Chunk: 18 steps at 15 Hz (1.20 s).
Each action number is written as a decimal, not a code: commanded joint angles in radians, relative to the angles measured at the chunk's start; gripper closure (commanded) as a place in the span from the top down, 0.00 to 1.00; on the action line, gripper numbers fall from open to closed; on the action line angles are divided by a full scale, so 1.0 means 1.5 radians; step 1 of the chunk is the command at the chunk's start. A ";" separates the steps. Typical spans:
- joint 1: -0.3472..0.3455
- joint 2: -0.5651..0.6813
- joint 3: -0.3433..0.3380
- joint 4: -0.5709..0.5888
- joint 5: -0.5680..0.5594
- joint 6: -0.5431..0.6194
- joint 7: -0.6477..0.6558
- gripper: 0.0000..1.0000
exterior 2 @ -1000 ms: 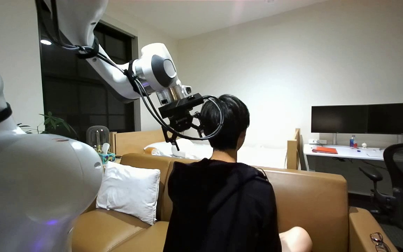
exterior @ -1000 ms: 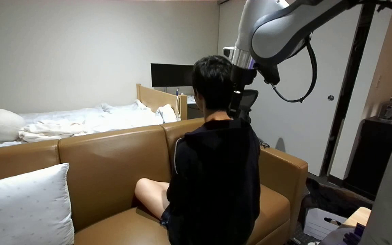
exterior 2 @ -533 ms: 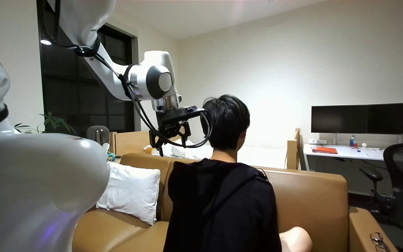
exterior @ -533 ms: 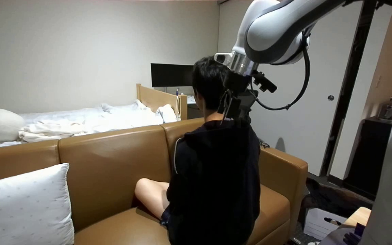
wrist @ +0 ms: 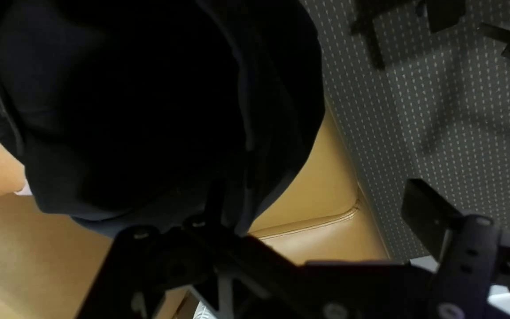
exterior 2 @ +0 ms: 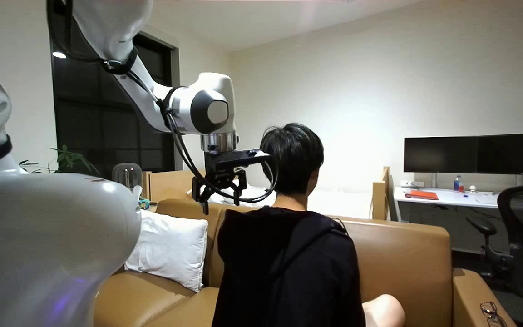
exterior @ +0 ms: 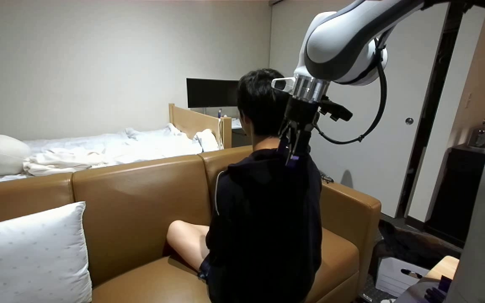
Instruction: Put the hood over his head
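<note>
- Left in an exterior view, a white pillow (exterior 2: pixel 170 247) leans on the tan couch (exterior 2: pixel 407 259);
- The tool (exterior 2: pixel 220 207) hangs mid-air, its fingers spread apart;
- The hood (exterior 2: pixel 266 240) lies lowered just beneath his dark-haired head (exterior 2: pixel 293 156), which faces away;
- Far right, two dark monitors (exterior 2: pixel 472 154) stand side by side;
- Near right, eyeglasses (exterior 2: pixel 490 314) rest on the couch arm (exterior 2: pixel 466 287).

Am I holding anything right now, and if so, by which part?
Nothing is held. The gripper stands open, with no part of the hood clamped between its jaws; whether it touches the hood, I can't tell.
</note>
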State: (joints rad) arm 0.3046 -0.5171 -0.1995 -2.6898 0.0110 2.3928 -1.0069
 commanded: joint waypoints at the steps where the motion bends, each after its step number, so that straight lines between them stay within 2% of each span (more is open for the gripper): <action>1: -0.023 0.001 0.023 0.001 0.016 -0.003 -0.011 1.00; 18: -0.048 0.037 0.024 -0.012 0.029 0.016 -0.003 1.00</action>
State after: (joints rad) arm 0.2602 -0.4759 -0.1813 -2.6909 0.0215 2.3927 -1.0059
